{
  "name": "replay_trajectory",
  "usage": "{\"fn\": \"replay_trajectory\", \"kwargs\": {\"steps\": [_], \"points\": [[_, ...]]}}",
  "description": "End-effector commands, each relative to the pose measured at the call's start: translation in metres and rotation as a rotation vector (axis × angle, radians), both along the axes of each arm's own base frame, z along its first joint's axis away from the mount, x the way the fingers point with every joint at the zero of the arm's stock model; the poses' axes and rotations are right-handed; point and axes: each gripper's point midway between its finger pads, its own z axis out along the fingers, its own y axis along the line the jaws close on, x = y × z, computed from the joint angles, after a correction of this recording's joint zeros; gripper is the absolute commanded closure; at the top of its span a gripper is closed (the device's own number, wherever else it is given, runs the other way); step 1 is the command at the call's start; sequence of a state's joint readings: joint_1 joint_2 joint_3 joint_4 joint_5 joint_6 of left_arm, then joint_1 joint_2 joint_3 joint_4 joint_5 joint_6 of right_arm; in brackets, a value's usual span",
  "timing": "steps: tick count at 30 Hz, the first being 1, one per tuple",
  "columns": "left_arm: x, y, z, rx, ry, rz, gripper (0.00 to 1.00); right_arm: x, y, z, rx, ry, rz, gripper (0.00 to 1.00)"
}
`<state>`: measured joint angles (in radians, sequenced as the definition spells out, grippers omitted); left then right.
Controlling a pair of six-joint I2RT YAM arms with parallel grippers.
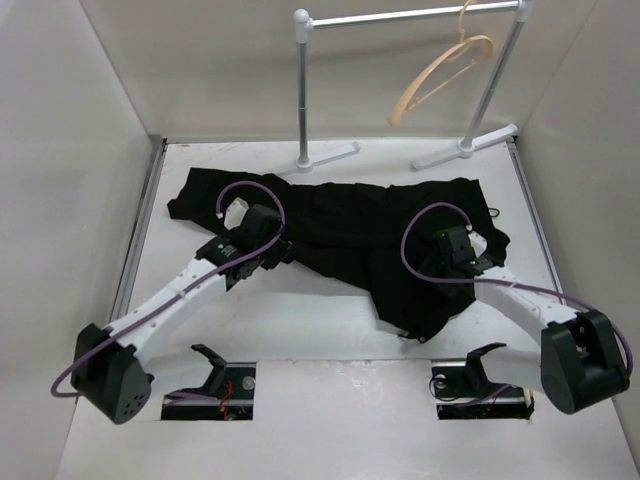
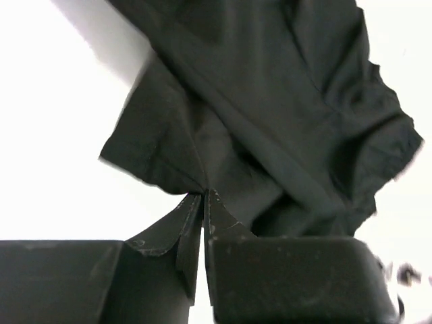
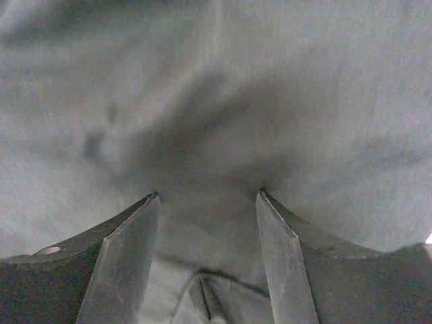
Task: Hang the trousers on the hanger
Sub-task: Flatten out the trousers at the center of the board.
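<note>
The black trousers [image 1: 350, 230] lie crumpled across the middle of the white table. The tan wooden hanger [image 1: 440, 75] hangs tilted from the white rail at the back right. My left gripper [image 1: 268, 255] is at the trousers' left part; in the left wrist view [image 2: 204, 197] its jaws are closed on a pinch of the black cloth [image 2: 270, 115]. My right gripper [image 1: 458, 258] is over the trousers' right part; in the right wrist view [image 3: 208, 194] it is open, with both fingertips pressed onto the cloth [image 3: 216, 101].
The white metal rail stand [image 1: 400, 17] is at the back, its feet [image 1: 330, 155] on the table just behind the trousers. White walls close in both sides. Two openings in the table [image 1: 215, 385] lie near the arm bases.
</note>
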<state>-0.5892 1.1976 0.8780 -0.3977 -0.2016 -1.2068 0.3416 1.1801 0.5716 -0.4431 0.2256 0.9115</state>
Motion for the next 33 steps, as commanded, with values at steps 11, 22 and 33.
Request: {"fn": "replay_trajectory", "kwargs": {"steps": [11,22,33], "points": [[-0.094,0.06,-0.022,0.09,0.305,0.016,0.97,0.055,-0.015,0.029,0.014,-0.15,-0.058,0.35],[-0.146,0.21,0.069,0.657,0.217,0.266,0.99,0.056,-0.034,0.02,0.042,-0.155,-0.125,0.29],[-0.09,0.266,0.063,0.707,0.227,0.521,0.9,0.031,-0.024,0.051,0.095,-0.222,-0.085,0.19]]}}
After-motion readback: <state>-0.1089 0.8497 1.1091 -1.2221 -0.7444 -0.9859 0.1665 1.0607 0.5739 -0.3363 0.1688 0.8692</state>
